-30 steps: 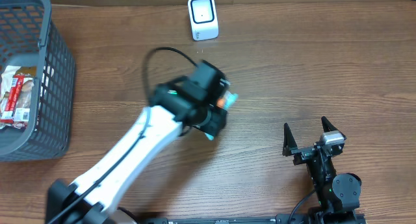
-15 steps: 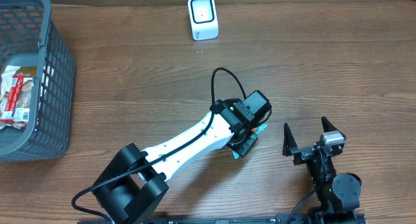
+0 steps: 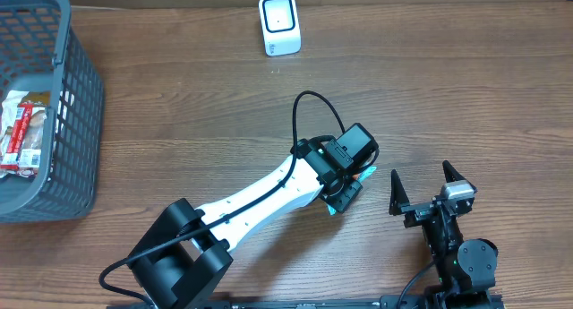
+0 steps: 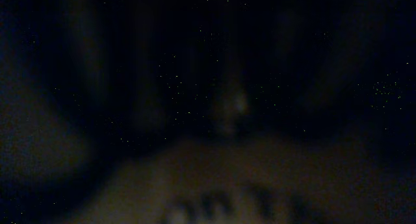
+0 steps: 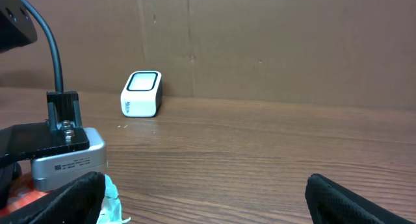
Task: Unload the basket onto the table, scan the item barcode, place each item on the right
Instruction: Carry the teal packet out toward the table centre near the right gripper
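The item is a teal and orange packet. My left gripper is shut on it low over the table, right of centre, and teal edges stick out on both sides of the fingers. In the right wrist view a teal corner of the packet shows at the lower left, under the left arm's wrist. The left wrist view is almost black and shows nothing I can make out. The white barcode scanner stands at the far edge, also seen as the scanner. My right gripper stands wide open and empty, just right of the packet.
A grey mesh basket sits at the far left with snack packets inside. The left arm's black cable loops above its wrist. A brown cardboard wall backs the table behind the scanner.
The left arm swung the packet from the table's middle down and to the right, close to the right gripper, then edged slightly further. The right arm has not moved.
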`<action>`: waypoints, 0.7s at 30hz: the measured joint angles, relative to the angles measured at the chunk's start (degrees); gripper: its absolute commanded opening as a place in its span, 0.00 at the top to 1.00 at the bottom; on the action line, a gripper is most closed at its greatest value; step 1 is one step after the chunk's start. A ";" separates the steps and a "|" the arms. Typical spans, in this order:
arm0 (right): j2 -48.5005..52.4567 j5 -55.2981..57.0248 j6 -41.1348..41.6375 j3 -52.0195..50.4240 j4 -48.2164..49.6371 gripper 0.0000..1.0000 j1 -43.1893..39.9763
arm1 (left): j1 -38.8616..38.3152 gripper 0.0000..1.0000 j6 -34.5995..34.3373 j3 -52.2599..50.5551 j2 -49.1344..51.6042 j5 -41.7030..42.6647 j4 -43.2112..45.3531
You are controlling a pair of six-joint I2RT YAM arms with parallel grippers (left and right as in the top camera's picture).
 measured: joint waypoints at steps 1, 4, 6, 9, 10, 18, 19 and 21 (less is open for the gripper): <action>0.00 0.00 0.02 0.00 0.00 0.00 0.00 | 0.00 0.41 0.00 0.00 0.00 0.00 0.20; 0.00 -0.02 -0.02 0.00 0.00 0.00 0.00 | 0.00 0.41 0.00 0.00 0.00 -0.02 0.37; 0.00 0.00 -0.02 0.00 -0.02 0.00 0.00 | 0.00 0.40 0.00 0.00 0.00 -0.02 0.39; 0.00 -0.02 0.00 0.00 -0.04 0.00 0.00 | -0.37 0.39 0.00 0.00 0.00 -0.02 0.81; 0.00 -0.02 -0.02 0.00 0.00 0.00 0.00 | -0.59 0.39 0.00 0.00 0.00 -0.02 1.01; 0.00 0.00 0.02 0.00 -0.02 0.00 0.00 | -1.51 0.39 0.02 0.00 0.00 0.00 2.36; 0.00 -0.02 -0.02 0.00 -0.04 0.00 0.00 | -1.49 0.40 0.00 0.00 0.00 0.00 2.36; 0.00 0.00 -0.02 0.00 -0.02 0.00 0.00 | -1.49 0.40 0.00 0.00 0.00 0.00 2.36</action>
